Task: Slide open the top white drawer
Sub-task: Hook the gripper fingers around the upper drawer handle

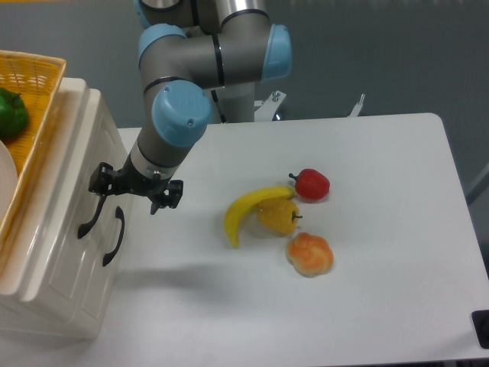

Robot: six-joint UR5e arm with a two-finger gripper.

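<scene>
While my grey-and-blue arm (pixel 172 115) reaches down to the left, my black two-finger hand (pixel 126 191) sits right at the front of the cream-white plastic cabinet (pixel 57 252) at the left edge of the white worktop (pixel 367 229). My left fingertip covers the upper end of the curved black handle (pixel 92 214) of the top white drawer (pixel 72 191); my fingers are open, not closed on it. That drawer lies flush in the cabinet, its panelled front facing the worktop, with the lower drawer's like black handle (pixel 114 237) just beside it. On top of the cabinet rests a yellow wicker basket (pixel 34 84) holding a green bell pepper (pixel 11 112). Well apart to the right, a yellow banana (pixel 244 210) touches a yellow pepper (pixel 279 216), with a red pepper (pixel 311 183) and an orange fruit (pixel 309 254) near them.
</scene>
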